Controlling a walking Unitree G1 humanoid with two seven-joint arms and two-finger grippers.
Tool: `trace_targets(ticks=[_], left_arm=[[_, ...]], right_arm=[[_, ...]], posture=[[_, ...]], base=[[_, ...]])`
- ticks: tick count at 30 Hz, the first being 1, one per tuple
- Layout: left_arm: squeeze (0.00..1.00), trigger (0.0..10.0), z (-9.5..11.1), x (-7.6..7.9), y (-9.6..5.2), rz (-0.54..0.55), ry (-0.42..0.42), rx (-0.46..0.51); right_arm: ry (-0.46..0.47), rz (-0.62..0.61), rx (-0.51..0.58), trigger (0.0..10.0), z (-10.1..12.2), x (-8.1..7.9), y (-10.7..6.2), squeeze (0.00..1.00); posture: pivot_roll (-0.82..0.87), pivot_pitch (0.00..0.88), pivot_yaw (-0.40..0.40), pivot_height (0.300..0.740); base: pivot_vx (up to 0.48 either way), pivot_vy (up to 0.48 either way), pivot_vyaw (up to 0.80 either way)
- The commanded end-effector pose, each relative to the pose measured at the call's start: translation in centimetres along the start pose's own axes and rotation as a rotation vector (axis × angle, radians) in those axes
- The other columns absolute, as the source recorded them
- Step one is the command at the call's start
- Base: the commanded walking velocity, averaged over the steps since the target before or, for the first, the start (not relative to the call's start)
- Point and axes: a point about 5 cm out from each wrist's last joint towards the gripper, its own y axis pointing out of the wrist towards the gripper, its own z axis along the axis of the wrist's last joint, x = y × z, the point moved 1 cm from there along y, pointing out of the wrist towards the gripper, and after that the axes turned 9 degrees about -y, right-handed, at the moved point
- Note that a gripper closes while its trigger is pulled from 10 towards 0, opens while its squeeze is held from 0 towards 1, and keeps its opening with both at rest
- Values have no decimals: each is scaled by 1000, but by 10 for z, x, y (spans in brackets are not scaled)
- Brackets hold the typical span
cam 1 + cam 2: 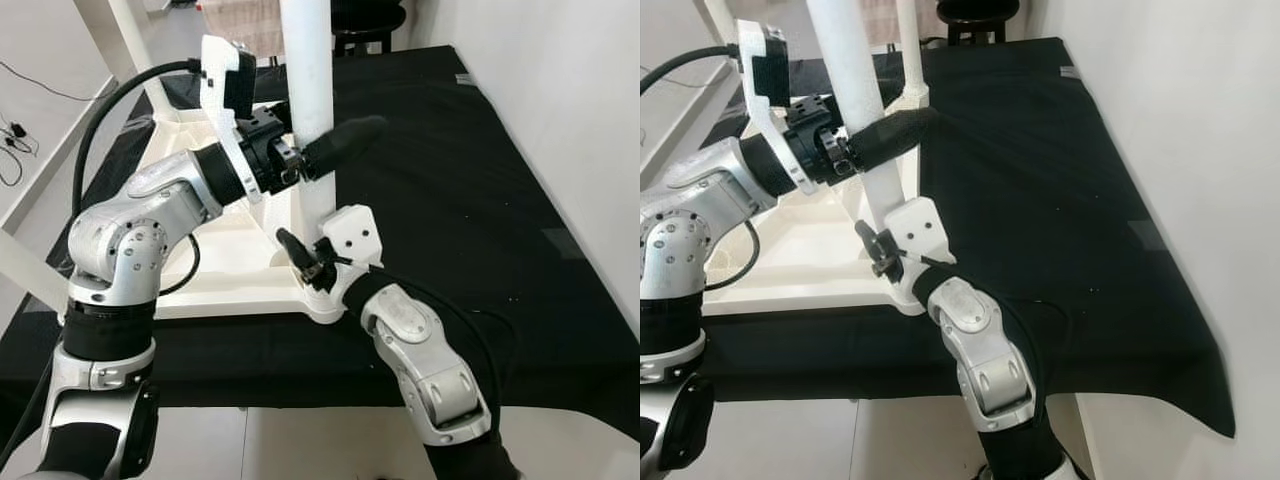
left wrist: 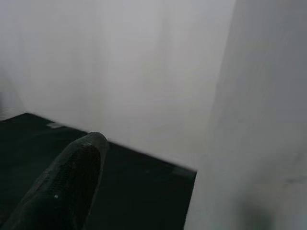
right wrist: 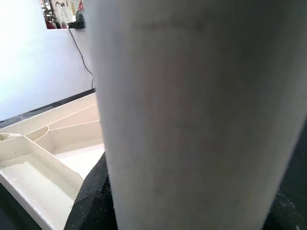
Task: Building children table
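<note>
A white children's table lies upside down, its underside point(image 1: 230, 265) facing up on a black cloth. One white leg point(image 1: 308, 60) stands upright at the near right corner. My left gripper point(image 1: 322, 150) is open around this leg at mid height; one black finger point(image 2: 67, 187) lies beside the leg point(image 2: 259, 120) in the left wrist view. My right gripper point(image 1: 305, 252) is shut on the same leg close to its base. In the right wrist view the leg point(image 3: 192, 110) stands between its black fingers point(image 3: 91, 201).
Another white leg point(image 1: 130, 40) rises at the far left, and a white bar point(image 1: 25, 270) slants at the near left. The black cloth point(image 1: 450, 200) spreads to a white wall point(image 1: 580, 100) on the right. A dark stool point(image 1: 365, 30) stands at the back.
</note>
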Motion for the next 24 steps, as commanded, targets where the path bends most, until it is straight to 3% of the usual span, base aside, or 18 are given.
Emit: trace_targets(ticks=[1, 2, 4, 21, 22, 23, 24], left_arm=[[0, 9608, -3, -3, -2, 34, 54, -32], [0, 8549, -2, -3, -2, 36, 61, -34], [0, 353, -2, -1, -1, 32, 54, -30], [0, 0, -2, 4, 3, 31, 98, -63], [0, 0, -3, 4, 3, 31, 96, -64], [0, 0, -3, 4, 3, 31, 95, -65], [0, 0, -3, 4, 3, 31, 95, -65]], right_arm=[[42, 155, -129, 10000, -30, -31, -1, 0], [40, 155, -129, 10000, -30, -31, -1, 0], [37, 156, -129, 10000, -30, -31, -1, 0], [11, 156, -135, 10000, -31, -28, 1, 0], [16, 167, -130, 10000, -31, -27, 1, 310], [35, 186, -120, 10000, -28, -26, 2, 1000], [35, 186, -120, 10000, -28, -26, 2, 1000]], posture=[[-13, 182, 77, 740], [-13, 182, 77, 740], [-13, 182, 77, 740], [-12, 178, 73, 740], [-12, 176, 72, 740], [-12, 175, 70, 740], [-12, 175, 70, 740]], base=[[0, 0, 0], [0, 0, 0], [0, 0, 0], [0, 0, 0], [0, 0, 0], [0, 0, 0], [0, 0, 0]])
